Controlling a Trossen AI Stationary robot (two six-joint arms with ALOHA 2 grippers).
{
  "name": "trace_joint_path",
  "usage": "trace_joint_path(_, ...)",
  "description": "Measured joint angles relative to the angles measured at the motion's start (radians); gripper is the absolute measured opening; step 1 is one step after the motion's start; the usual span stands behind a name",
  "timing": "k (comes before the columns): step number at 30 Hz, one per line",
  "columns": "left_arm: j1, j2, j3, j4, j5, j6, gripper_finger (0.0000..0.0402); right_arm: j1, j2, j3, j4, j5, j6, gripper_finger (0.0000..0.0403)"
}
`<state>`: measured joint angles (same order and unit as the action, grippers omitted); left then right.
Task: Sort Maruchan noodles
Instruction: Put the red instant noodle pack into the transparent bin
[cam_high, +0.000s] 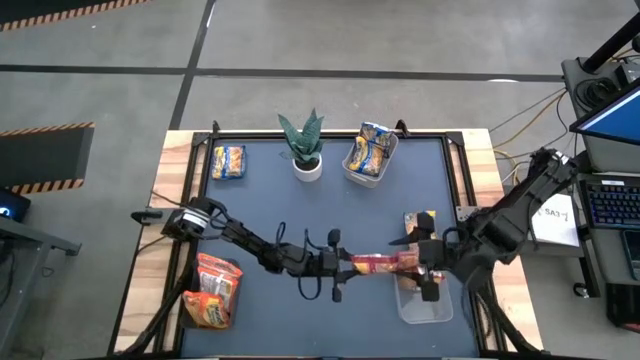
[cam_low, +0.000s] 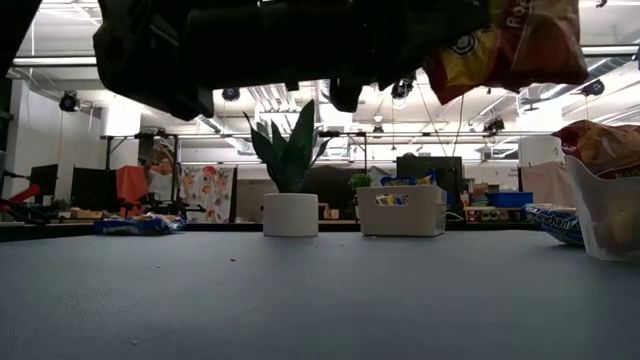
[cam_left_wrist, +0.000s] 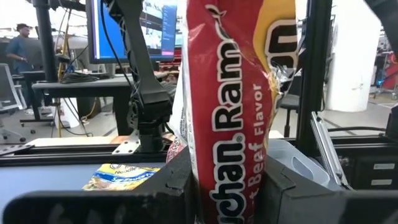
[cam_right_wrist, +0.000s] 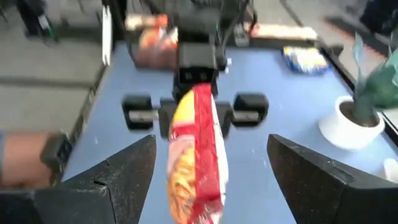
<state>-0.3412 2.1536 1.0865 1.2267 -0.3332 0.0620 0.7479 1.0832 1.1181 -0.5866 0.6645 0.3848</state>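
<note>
My left gripper (cam_high: 345, 265) (cam_left_wrist: 227, 180) reaches from the table's left to its middle and is shut on a red-and-yellow Maruchan beef packet (cam_high: 382, 263) (cam_low: 510, 40). My right gripper (cam_high: 428, 275) (cam_right_wrist: 211, 186) faces it from the right, open. Its wide-spread fingers stand on either side of the packet's free end (cam_right_wrist: 196, 168) without touching it. Yellow-and-blue packets fill a clear bin (cam_high: 370, 152) at the far edge, and orange-red packets fill a bin (cam_high: 213, 290) near left. A yellow-and-blue packet (cam_high: 228, 160) lies flat far left, and another lies near the right arm. My left gripper pinches the beef packet by its left short end (cam_left_wrist: 227, 168) between the two fingers (cam_left_wrist: 177, 183). The fingers come level from the table's left. The packet stands on edge in the hold and sticks out level toward the right arm, lifted clear of the table.
A potted green plant (cam_high: 305, 150) (cam_low: 290, 175) stands at the far middle. A clear bin (cam_high: 425, 298) sits below the right gripper at the near right. Wooden boards (cam_high: 175, 190) frame the blue mat. Open mat lies in the middle, far of the arms.
</note>
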Motion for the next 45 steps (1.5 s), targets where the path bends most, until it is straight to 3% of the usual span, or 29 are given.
trace_joint_path(6,0.004,0.0,0.047,-0.07,-0.013,0.007,0.0083,-0.006,0.165,0.265,-0.38,-0.057,0.109,0.0285)
trace_joint_path(12,0.005,0.001,0.145,-0.286,-0.096,0.014,0.0083,-0.035,0.306,0.458,-0.625,-0.156,0.182,0.0276)
trace_joint_path(19,0.005,0.002,0.192,-0.341,-0.105,0.032,0.0083,-0.078,0.355,0.519,-0.666,-0.277,0.184,0.0273)
trace_joint_path(35,0.005,0.003,0.214,-0.33,-0.105,0.032,0.0082,-0.152,0.358,0.52,-0.692,-0.336,0.122,0.0227)
trace_joint_path(39,0.005,0.003,0.214,-0.33,-0.104,0.032,0.0082,-0.153,0.353,0.52,-0.692,-0.336,0.12,0.0196)
trace_joint_path(45,0.005,0.003,0.222,-0.33,-0.103,0.034,0.0082,-0.153,0.357,0.517,-0.692,-0.336,0.094,0.0118)
